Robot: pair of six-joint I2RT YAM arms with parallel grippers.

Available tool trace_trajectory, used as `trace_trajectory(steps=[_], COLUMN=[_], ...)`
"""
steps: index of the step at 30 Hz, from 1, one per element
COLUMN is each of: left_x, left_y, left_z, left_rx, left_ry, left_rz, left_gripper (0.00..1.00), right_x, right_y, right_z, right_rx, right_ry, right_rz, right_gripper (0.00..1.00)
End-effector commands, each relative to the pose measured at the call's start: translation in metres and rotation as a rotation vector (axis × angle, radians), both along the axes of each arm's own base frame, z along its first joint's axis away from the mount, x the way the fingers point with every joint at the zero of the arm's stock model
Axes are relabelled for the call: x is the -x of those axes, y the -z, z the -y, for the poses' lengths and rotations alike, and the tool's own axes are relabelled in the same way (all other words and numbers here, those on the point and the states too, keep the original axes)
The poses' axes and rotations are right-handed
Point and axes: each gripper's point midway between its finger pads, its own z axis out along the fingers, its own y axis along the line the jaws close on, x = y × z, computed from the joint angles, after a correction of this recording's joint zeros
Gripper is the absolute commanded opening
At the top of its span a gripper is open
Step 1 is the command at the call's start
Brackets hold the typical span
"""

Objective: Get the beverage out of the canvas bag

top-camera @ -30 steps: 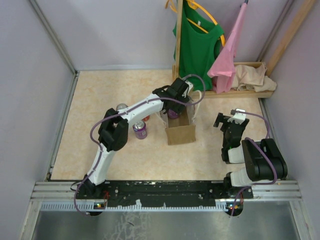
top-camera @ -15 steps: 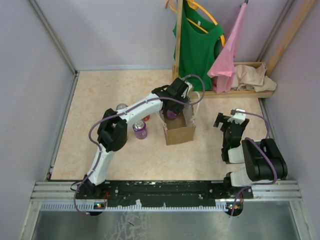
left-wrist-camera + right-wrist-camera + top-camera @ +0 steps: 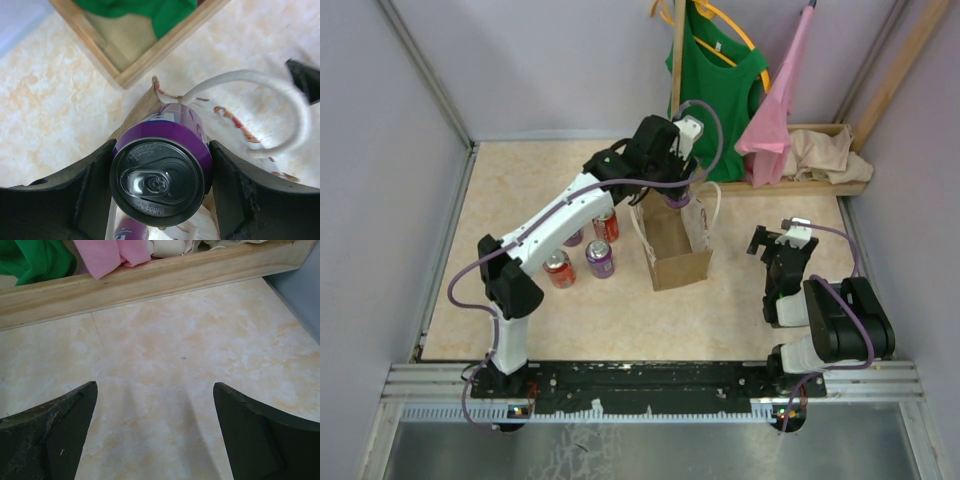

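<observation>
The tan-brown canvas bag point(image 3: 678, 252) with white loop handles point(image 3: 260, 85) stands open in the middle of the table. My left gripper point(image 3: 670, 192) is over the bag's far edge, shut on a purple beverage can point(image 3: 161, 176) and holding it tilted above the opening. The left wrist view shows both black fingers point(image 3: 82, 192) pressed on the can's sides, the bag's rim point(image 3: 141, 106) below, and a second purple can point(image 3: 131, 231) outside the bag. My right gripper point(image 3: 772, 243) is open and empty over bare table at the right, also in its wrist view point(image 3: 155, 432).
Several cans stand left of the bag: a red one point(image 3: 606, 226), a purple one point(image 3: 599, 259), another red one point(image 3: 558, 269). A wooden rack point(image 3: 790, 185) at the back holds a green shirt point(image 3: 715, 95), a pink garment point(image 3: 778, 110) and beige cloth point(image 3: 830, 155).
My left arm has risen and drawn back, lifting the purple can up from inside the bag to above its rim. The cans left of the bag now show. The right arm has not moved.
</observation>
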Motion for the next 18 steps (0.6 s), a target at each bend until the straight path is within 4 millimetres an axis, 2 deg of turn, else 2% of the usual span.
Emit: trace_trajectory(steps=[1,4,7,9,12,15,18], left_x=[0.020,0.034,0.048,0.057,0.069,0.082,0.095], left_y=[-0.089,-0.118,-0.143,-0.163,-0.182,-0.190,-0.181], left_z=[0.005,-0.005,-0.025,-0.045,-0.080,-0.116,-0.152], left_rx=[0.154,0.160,0.156,0.163,0.158,0.151,0.123], left_ry=[0.051,0.048,0.019,-0.021,-0.099,-0.186,-0.282], left_rz=[0.109,0.149,0.189,0.224,0.266,0.294,0.285], left_gripper=[0.00,0.00,0.00,0.00,0.00,0.00,0.00], right_x=[-0.010,-0.011,-0.011,-0.011,-0.011,-0.010,-0.011], right_y=[-0.024,-0.024,-0.024,-0.024,-0.024,-0.024,-0.024], right_z=[0.002,0.002,0.002,0.002,0.002,0.002,0.002], right_rx=[0.006,0.006,0.005,0.006,0.006,0.006,0.006], right_ry=[0.012,0.010,0.011,0.011,0.011,0.011,0.010], right_rz=[0.084,0.085,0.086,0.085,0.086,0.084,0.085], right_gripper=[0.99,0.99,0.99,0.99,0.99,0.99,0.99])
